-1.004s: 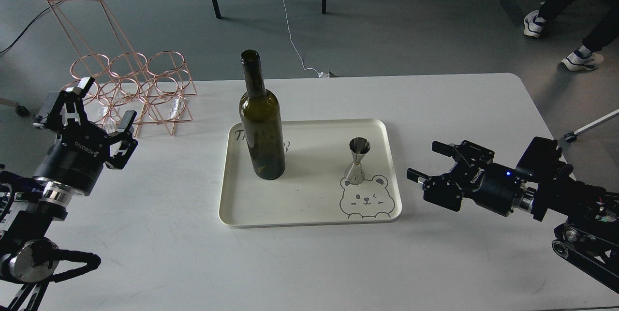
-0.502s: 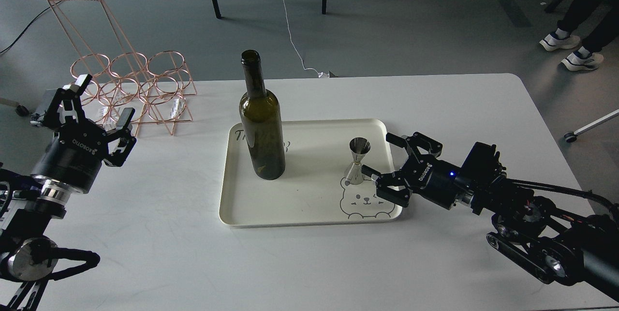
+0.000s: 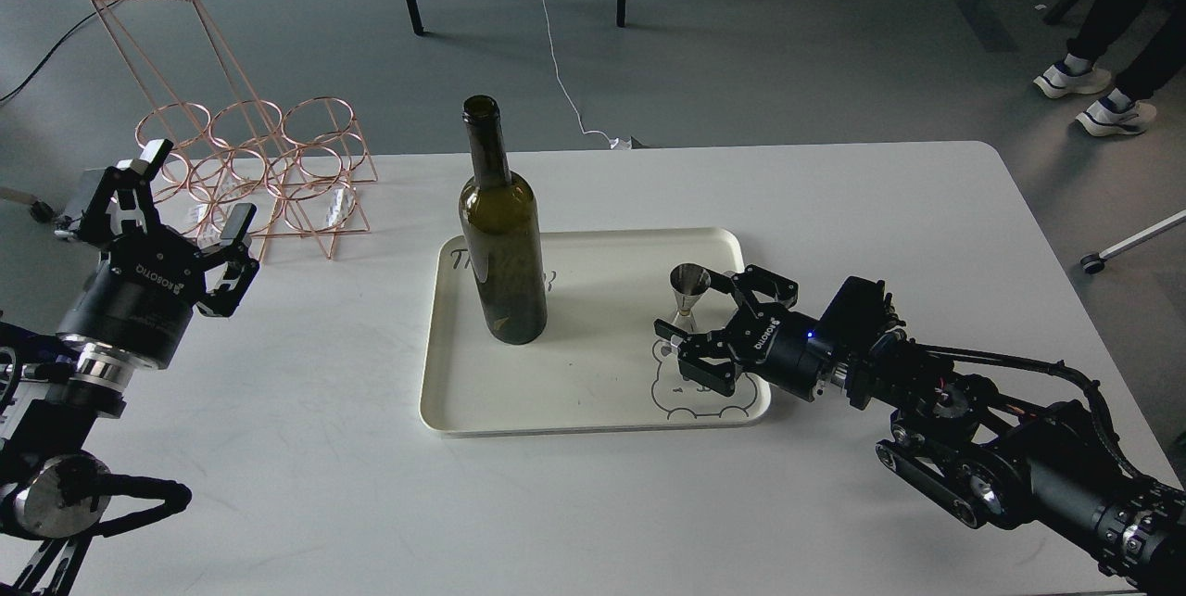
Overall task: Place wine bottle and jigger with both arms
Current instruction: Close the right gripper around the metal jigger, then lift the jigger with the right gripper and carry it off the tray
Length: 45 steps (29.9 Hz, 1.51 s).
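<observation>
The wine bottle (image 3: 501, 234), tall and dark olive-green, stands upright on the left half of a cream tray (image 3: 593, 411). The small silver jigger (image 3: 688, 290) stands upright on the tray's right half. My right gripper (image 3: 690, 304) reaches in over the tray's right edge. It is open, with its fingers on either side of the jigger's lower cone, which they partly hide. I cannot tell if the fingers touch the jigger. My left gripper (image 3: 171, 207) is open and empty, pointing up over the table's left edge, far from the bottle.
A copper wire wine rack (image 3: 250, 170) stands at the table's back left, close behind my left gripper. The tray bears a bear drawing (image 3: 662, 397) near its front right corner. Chair legs, cables and a person's feet are on the floor beyond the white table (image 3: 834, 207).
My right arm has moved left across the table and over the tray's edge, bringing its open fingers around the jigger. My left gripper has shifted slightly. The bottle and jigger have not moved.
</observation>
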Tool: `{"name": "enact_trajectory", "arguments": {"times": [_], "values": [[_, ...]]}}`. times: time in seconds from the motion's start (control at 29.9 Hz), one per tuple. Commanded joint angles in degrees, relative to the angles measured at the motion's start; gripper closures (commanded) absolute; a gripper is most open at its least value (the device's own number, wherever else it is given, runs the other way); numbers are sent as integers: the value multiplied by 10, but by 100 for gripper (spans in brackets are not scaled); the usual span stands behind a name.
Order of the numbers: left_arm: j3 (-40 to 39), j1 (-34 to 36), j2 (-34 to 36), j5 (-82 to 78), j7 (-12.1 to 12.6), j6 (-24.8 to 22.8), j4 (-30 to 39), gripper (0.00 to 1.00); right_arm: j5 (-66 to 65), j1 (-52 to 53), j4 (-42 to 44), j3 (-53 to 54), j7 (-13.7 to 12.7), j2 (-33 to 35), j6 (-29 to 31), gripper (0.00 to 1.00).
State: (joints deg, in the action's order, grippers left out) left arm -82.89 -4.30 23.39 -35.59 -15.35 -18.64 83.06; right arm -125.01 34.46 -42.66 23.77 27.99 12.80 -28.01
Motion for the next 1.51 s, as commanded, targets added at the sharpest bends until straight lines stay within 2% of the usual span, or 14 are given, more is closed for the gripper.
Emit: {"name": "enact_trajectory", "arguments": {"times": [0.0, 0.1, 0.33, 0.47, 0.74, 0.9, 1.14, 1.47], "values": [[0, 0, 0, 0, 0, 0, 0, 2, 0, 3, 4, -4, 0, -2, 0, 43], [0, 0, 2, 0, 0, 0, 0, 2, 0, 4, 3, -4, 0, -1, 0, 64], [1, 3, 3, 0, 0, -2, 0, 2, 0, 4, -7, -3, 0, 2, 0, 74], [1, 10, 3, 0, 0, -10, 0, 2, 0, 0, -31, 0, 0, 24, 0, 85], [2, 18, 3, 1, 0, -10, 0, 2, 0, 3, -107, 62, 0, 76, 0, 84], [3, 19, 3, 1, 0, -10, 0, 2, 0, -2, -129, 93, 0, 132, 0, 84], [4, 19, 3, 1, 0, -10, 3, 2, 68, -25, -104, 100, 0, 197, 0, 84], [8, 19, 2, 1, 1, -10, 6, 2, 139, -55, -31, 93, 0, 210, 0, 84]]}}
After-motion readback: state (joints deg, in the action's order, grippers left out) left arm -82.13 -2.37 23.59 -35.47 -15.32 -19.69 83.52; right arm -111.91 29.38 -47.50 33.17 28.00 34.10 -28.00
